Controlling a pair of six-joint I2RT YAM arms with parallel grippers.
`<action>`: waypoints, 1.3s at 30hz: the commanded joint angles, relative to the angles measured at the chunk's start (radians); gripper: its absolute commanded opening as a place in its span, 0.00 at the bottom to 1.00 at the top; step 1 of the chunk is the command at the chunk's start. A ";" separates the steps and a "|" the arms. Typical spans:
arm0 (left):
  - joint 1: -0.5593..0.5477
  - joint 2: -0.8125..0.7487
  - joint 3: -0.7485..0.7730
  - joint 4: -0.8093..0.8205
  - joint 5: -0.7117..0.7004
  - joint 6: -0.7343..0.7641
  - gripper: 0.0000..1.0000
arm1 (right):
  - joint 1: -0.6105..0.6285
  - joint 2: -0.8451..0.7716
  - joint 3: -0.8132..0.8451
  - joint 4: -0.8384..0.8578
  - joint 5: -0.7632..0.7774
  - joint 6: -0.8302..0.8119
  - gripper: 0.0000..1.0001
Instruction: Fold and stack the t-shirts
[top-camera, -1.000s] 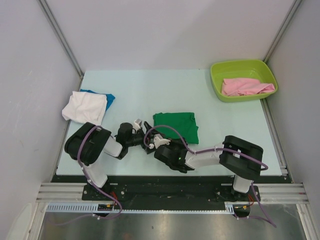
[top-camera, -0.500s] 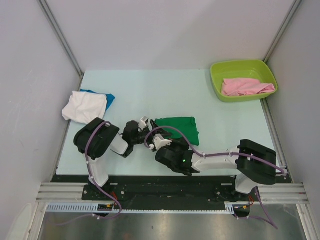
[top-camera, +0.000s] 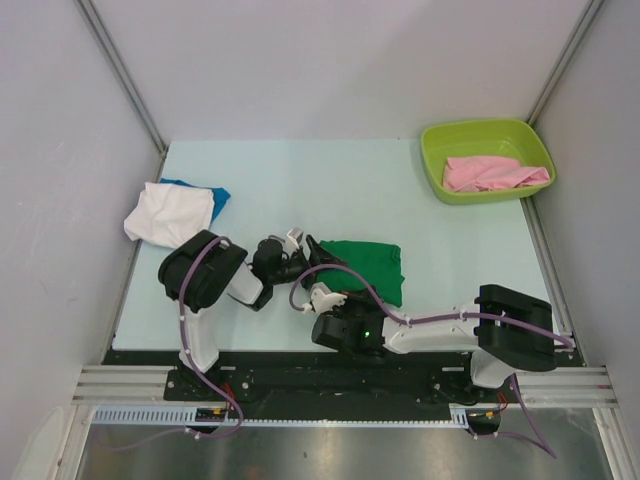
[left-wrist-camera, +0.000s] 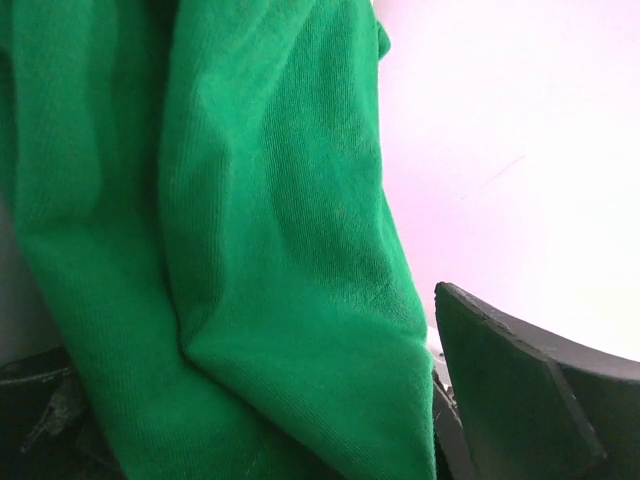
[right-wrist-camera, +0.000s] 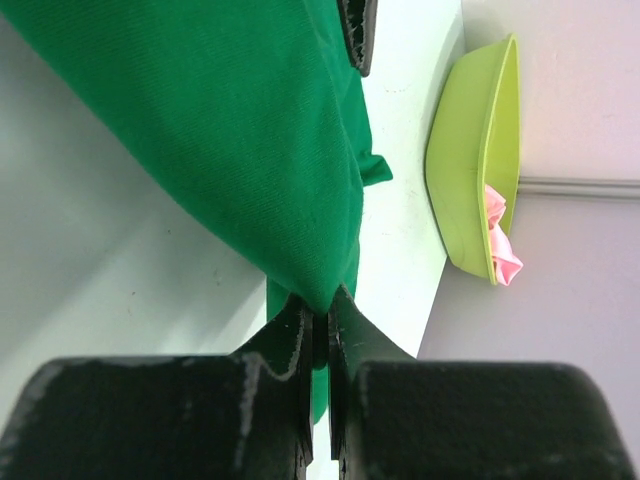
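My right tool (right-wrist-camera: 320, 312) pinches the green shirt (top-camera: 370, 265), near-centre on the counter (top-camera: 300, 180); my left tool (top-camera: 300, 245) gapes beside its left edge. It should grip there before I fold evenly.

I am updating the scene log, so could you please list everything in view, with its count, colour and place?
green t-shirt: one, bright green, near middle of the table, between the two claws
white t-shirt: one, white, left edge of the table, lying on the blue one
blue t-shirt: one, blue, mostly hidden under the white one
pink t-shirt: one, pink, crumpled inside the tub
tub: one, lime green, far right corner of the table
table: one, pale blue-green
left claw: one, black, open at the green t-shirt's left edge
right claw: one, black, shut on a fold of the green t-shirt
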 joint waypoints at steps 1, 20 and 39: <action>-0.002 0.050 0.009 -0.093 -0.018 -0.024 1.00 | 0.037 -0.045 0.002 -0.059 0.062 0.084 0.00; -0.006 0.125 0.111 -0.091 0.038 0.025 0.88 | 0.078 -0.044 0.002 -0.059 0.079 0.095 0.00; 0.035 -0.077 0.253 -0.551 0.019 0.288 0.00 | 0.089 0.007 0.037 -0.175 0.050 0.277 1.00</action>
